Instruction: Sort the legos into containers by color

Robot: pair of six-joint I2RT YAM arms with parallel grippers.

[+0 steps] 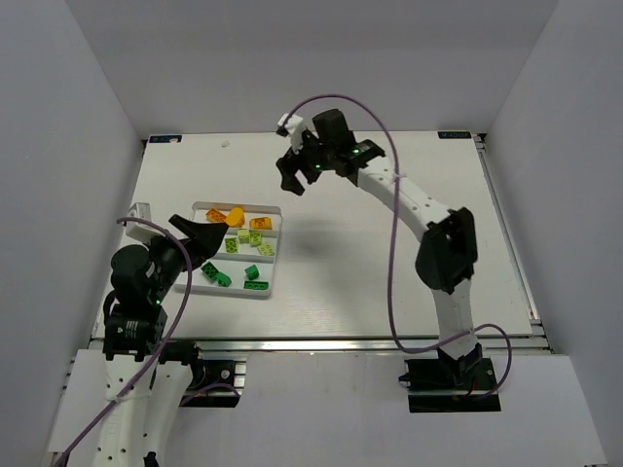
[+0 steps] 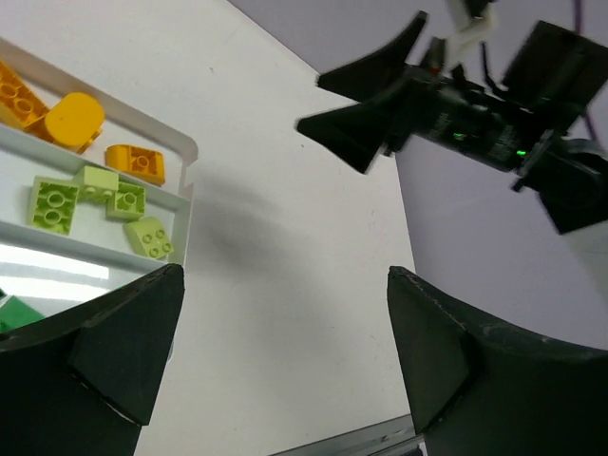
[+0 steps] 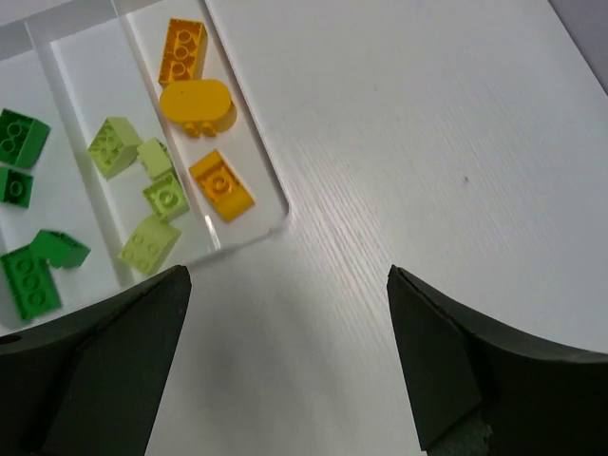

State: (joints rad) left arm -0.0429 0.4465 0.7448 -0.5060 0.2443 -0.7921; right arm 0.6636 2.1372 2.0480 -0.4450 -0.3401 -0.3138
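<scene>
The white three-compartment tray (image 1: 276, 255) lies on the left half of the table. Its far compartment holds orange legos (image 3: 182, 49) and a rounded yellow-orange piece (image 3: 197, 103). The middle one holds lime legos (image 3: 114, 145) and the near one dark green legos (image 3: 28, 280). My left gripper (image 1: 200, 243) hangs open and empty over the tray's left side, and in its wrist view the open fingers (image 2: 285, 275) frame bare table beside the tray's rim (image 2: 185, 161). My right gripper (image 1: 304, 180) is raised above the table beyond the tray's far right corner, open (image 3: 290, 274) and empty.
White walls enclose the table on the left, back and right. A metal rail (image 1: 321, 342) runs along the near edge by the arm bases. A purple cable (image 1: 392, 243) loops off the right arm. A small white object (image 1: 141, 209) sits beyond the tray's far side.
</scene>
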